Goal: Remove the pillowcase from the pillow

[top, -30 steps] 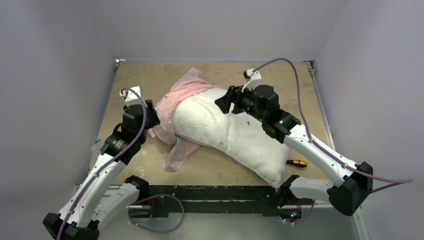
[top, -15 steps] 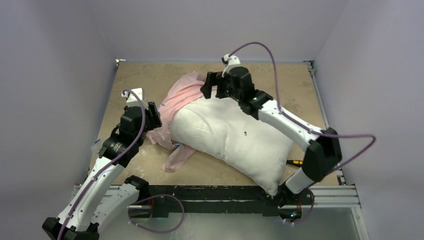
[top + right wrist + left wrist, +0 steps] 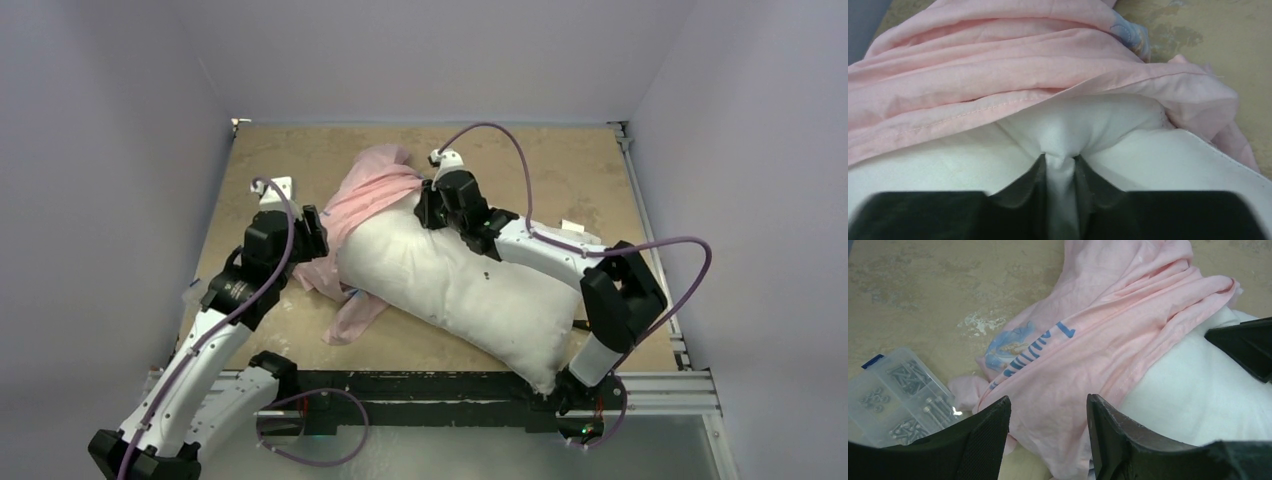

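I am pinching a ridge of the large plump white pillow (image 3: 480,290) between the nearly closed fingers of my right gripper (image 3: 1060,162), right at the hem of the thin pale pink pillowcase (image 3: 1088,340) with blue script, which is covering only the pillow's end toward the far left corner. My left gripper (image 3: 1048,412) is hanging wide apart and empty well above that cloth near the left edge. I am judging that my thin pinch could be slipping free once the case gets pulled, letting the whole pillow drag along.
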You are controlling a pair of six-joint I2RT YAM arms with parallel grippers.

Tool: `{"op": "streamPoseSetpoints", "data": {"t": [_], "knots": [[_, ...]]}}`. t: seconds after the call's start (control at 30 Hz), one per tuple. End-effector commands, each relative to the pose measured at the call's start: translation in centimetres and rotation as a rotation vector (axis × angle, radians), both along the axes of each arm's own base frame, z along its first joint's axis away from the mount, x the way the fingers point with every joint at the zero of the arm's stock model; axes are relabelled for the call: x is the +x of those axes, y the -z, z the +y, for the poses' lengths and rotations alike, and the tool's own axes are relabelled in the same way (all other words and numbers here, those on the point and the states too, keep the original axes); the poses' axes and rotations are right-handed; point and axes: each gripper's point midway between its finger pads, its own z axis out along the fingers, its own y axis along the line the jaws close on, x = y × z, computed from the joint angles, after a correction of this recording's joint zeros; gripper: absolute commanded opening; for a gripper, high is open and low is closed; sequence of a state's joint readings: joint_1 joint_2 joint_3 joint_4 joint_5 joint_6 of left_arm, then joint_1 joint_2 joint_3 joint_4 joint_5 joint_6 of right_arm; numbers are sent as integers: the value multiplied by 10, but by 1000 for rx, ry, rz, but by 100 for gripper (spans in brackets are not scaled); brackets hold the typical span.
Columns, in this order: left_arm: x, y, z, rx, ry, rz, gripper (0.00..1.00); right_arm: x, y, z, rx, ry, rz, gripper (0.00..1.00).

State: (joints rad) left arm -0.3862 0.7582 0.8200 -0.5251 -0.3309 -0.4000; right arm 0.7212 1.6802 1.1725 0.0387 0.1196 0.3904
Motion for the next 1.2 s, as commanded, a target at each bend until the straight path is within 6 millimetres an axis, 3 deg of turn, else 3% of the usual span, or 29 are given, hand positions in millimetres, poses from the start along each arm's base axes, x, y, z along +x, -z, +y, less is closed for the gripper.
{"op": "streamPoseSetpoints", "data": {"t": [0.0,0.03,0.33,0.5,0.67,0.8,0.93,1.07,1.17], "knots": [[9,0,-14,-14,68,5,56,-27,5,13,10,-52,8,7],[11,-2,-18,-24,83,5,56,-28,-4,13,22,-45,-13,0],[45,-55,-69,-96,271,-1,57,-37,-124,1,219,-40,-305,0],[72,-83,-110,-160,417,18,57,-50,-164,-3,279,-82,-421,0],[95,-94,-142,-200,516,40,57,-58,-168,-2,284,-103,-443,0],[100,-78,-152,-151,547,84,57,-63,-166,0,290,-114,-442,0],[106,-47,-146,-96,502,116,57,-71,-165,9,301,-148,-439,0],[115,-14,-125,-3,397,170,54,-75,-158,19,285,-160,-416,0],[117,5,-116,37,355,203,44,-79,-155,19,278,-151,-403,0]]}}
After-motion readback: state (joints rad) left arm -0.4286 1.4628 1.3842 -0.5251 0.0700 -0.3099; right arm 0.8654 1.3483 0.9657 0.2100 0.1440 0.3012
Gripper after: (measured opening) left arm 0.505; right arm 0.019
